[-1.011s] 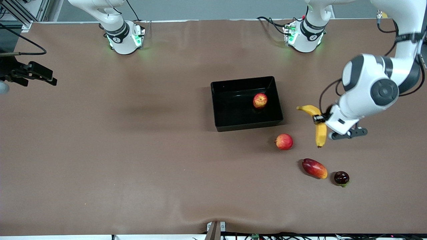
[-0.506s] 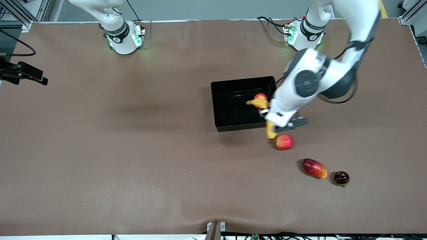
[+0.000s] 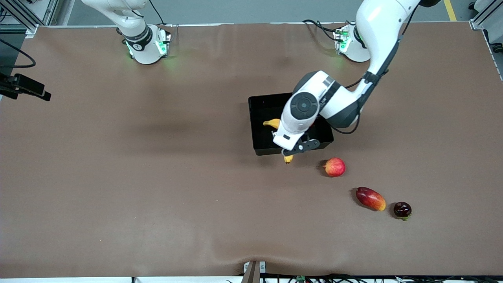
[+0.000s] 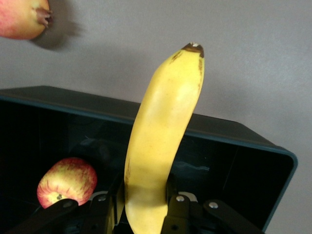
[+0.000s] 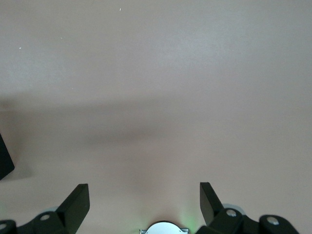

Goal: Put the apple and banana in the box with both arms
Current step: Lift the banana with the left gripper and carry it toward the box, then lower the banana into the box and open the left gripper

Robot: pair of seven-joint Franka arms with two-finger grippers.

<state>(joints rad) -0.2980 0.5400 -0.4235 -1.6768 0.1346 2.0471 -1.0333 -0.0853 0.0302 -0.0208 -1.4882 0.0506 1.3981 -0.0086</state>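
Two arms | left jaws grip banana (image 4: 161, 146) over box (image 3: 260, 149) | right jaws wide

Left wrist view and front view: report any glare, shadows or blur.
Left wrist view: the box wall shows faint glossy reflections, and the round fruit beside it casts a soft shadow. Front view: sharp, and a dim shadow band lies on the table.

A pinkish-red round fruit (image 3: 335, 166) with an orange blush lies on the brown table (image 3: 157, 188), also showing at the edge of the left wrist view (image 4: 22, 17). Nearer the front camera, toward the left arm's end, lies a red-yellow mango (image 3: 370, 198), and just beside it a small dark fruit (image 3: 402, 210)
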